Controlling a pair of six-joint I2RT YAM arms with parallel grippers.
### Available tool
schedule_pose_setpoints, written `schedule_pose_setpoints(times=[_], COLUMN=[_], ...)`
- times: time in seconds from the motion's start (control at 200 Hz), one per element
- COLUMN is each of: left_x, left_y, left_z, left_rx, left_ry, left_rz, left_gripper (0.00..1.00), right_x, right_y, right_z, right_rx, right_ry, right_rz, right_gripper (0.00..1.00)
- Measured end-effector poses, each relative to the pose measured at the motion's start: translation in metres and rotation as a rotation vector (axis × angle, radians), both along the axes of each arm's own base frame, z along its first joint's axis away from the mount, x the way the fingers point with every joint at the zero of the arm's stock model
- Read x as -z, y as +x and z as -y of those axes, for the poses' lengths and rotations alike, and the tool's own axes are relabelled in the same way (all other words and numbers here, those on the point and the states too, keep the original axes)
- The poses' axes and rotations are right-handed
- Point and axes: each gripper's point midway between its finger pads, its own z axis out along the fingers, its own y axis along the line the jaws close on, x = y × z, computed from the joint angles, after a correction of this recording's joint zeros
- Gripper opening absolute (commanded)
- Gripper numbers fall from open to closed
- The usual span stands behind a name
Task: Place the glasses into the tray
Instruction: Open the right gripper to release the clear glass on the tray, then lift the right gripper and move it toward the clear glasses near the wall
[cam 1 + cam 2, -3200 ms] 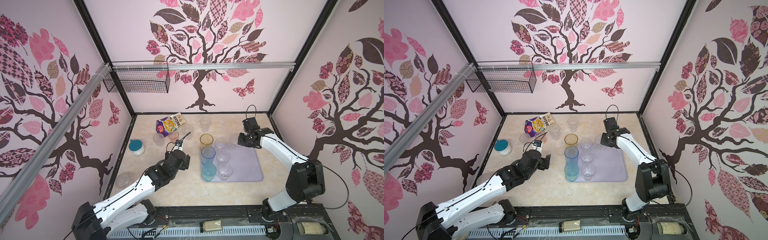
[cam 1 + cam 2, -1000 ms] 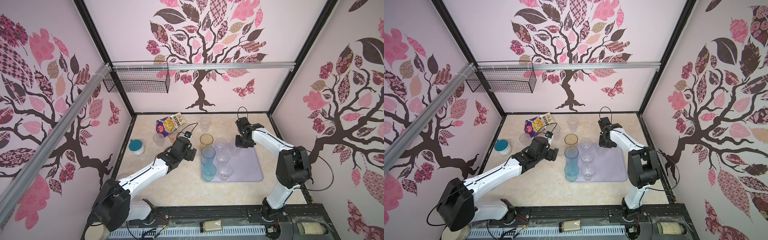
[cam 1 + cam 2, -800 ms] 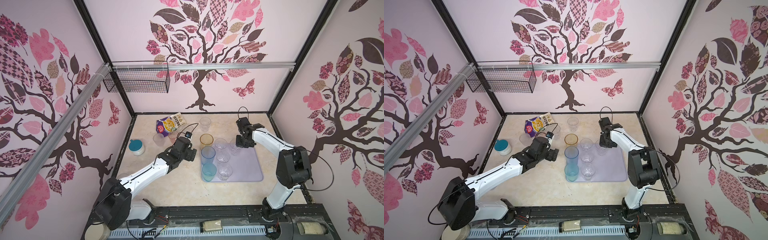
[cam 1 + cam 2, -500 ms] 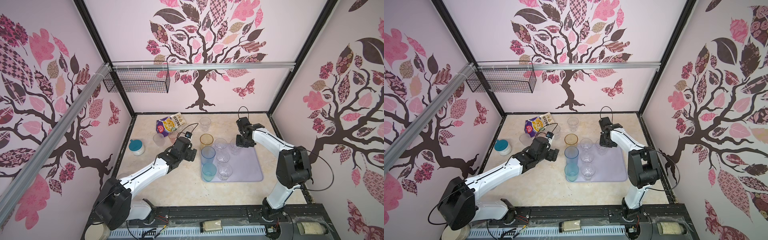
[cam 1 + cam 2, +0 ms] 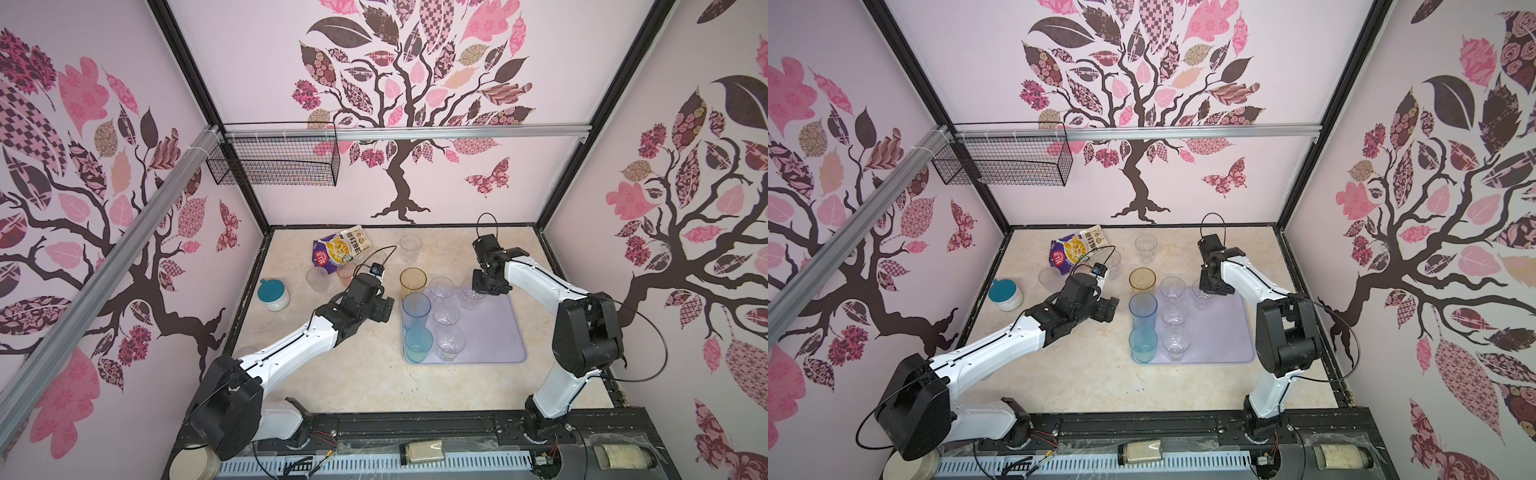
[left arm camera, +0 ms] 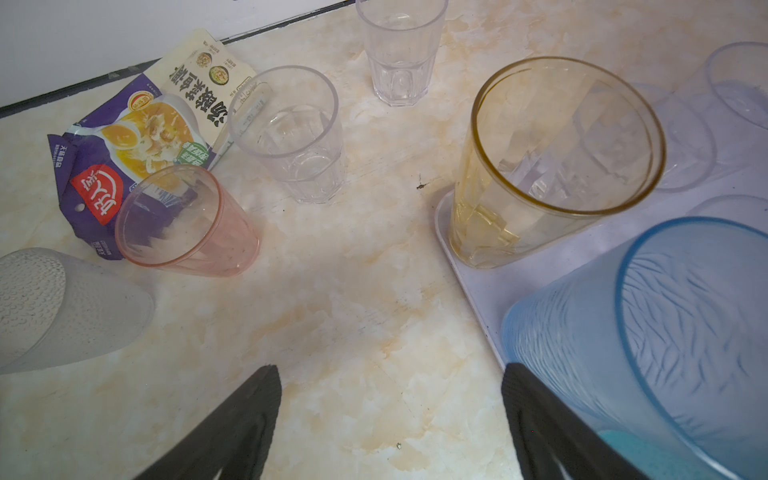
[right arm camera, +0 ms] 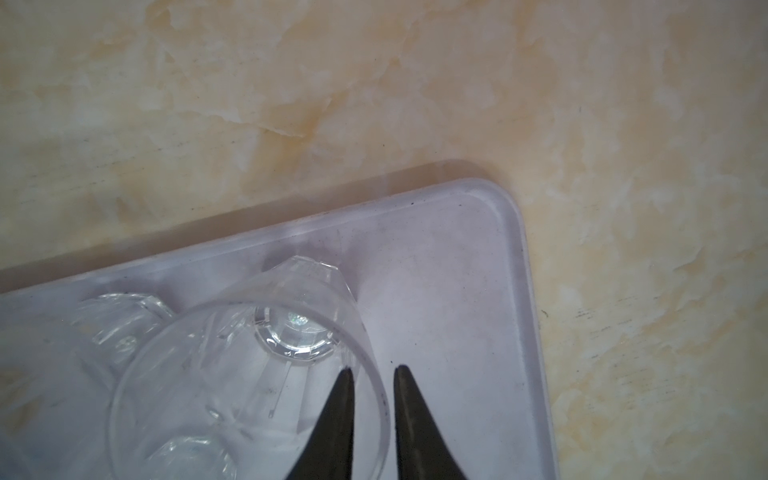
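Note:
The pale-lavender tray [image 5: 494, 332] [image 5: 1221, 332] holds tall amber [image 5: 413, 282], tall blue [image 5: 415, 309] and teal [image 5: 417, 343] glasses, plus several clear ones. My right gripper [image 7: 372, 370] [image 5: 482, 289] is over the tray's far edge. Its fingers are slightly apart, astride the wall of a clear glass [image 7: 257, 374] [image 5: 471, 293] standing on the tray. My left gripper [image 6: 390, 368] [image 5: 384, 309] hangs open and empty over bare table, just left of the blue glass [image 6: 665, 332]. Pink [image 6: 187, 224], clear [image 6: 291, 133], [image 6: 399, 50] and frosted [image 6: 62, 303] glasses stand on the table.
A snack packet [image 5: 338, 249] lies at the back left. A white jar with a teal lid [image 5: 272, 293] stands near the left wall. A wire basket [image 5: 274, 166] hangs on the back wall. The tray's right half is bare.
The right fingers, shut on the clear glass's wall a second ago, have parted slightly. Over the last few seconds the right arm carried that glass onto the tray and the left arm reached forward.

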Motion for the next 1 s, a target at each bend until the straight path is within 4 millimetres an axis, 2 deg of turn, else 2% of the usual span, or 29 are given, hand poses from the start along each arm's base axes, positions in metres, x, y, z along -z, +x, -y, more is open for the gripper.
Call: schedule_pose_setpoints(times=[0.835,1.0], left_x=[0.0043,-0.0031], left_y=[-0.0004,0.0024], left_z=[0.0035,0.0055], left_rx=[0.014,0.013], left_ry=[-0.003,-0.01], left_rz=[-0.016,-0.007], left_gripper=[0.87,0.86], right_x=[-0.0003,-0.0048], right_y=[-0.0008,-0.0014], right_z=[-0.004,-0.006], right_rx=[-0.001,0.001], right_ry=[0.027,0.042], right_rz=[-0.002,0.002], right_gripper=[0.4,0.42])
